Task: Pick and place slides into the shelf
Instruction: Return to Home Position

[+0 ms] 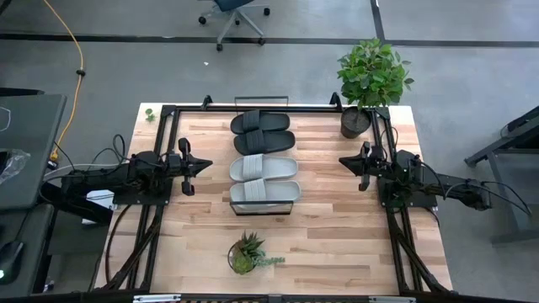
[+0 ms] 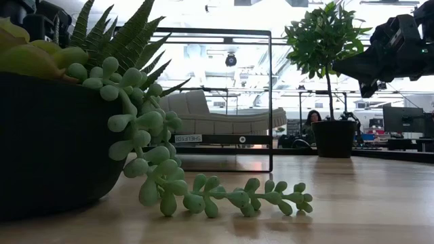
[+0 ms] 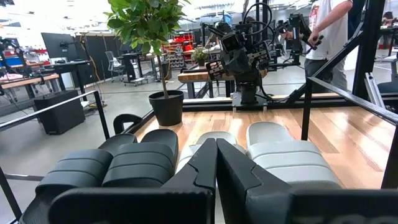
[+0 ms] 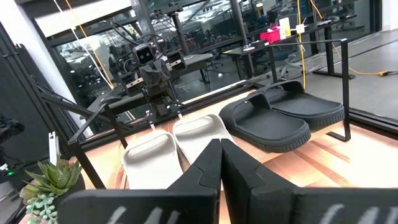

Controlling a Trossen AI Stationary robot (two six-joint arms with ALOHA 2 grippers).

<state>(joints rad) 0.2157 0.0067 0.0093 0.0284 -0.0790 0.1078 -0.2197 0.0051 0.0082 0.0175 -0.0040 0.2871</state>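
Note:
Two black slides (image 1: 263, 131) and two light grey slides (image 1: 264, 180) lie side by side, soles down, in a row on the shelf (image 1: 289, 202) in the middle of the table. The black pair (image 4: 283, 118) is at the far end, the grey pair (image 3: 280, 155) at the near end. My left gripper (image 1: 205, 166) hangs shut and level at the table's left side, pointing at the slides. My right gripper (image 1: 346, 160) hangs shut and level at the right side, facing them too. Neither touches anything.
A potted leafy plant (image 1: 368, 80) stands at the table's far right corner. A small succulent pot (image 1: 246, 254) sits near the front edge, its trailing stems (image 2: 224, 196) on the wood. Black frame rails (image 1: 160, 143) run along both sides. A person (image 3: 329, 31) stands beyond the table.

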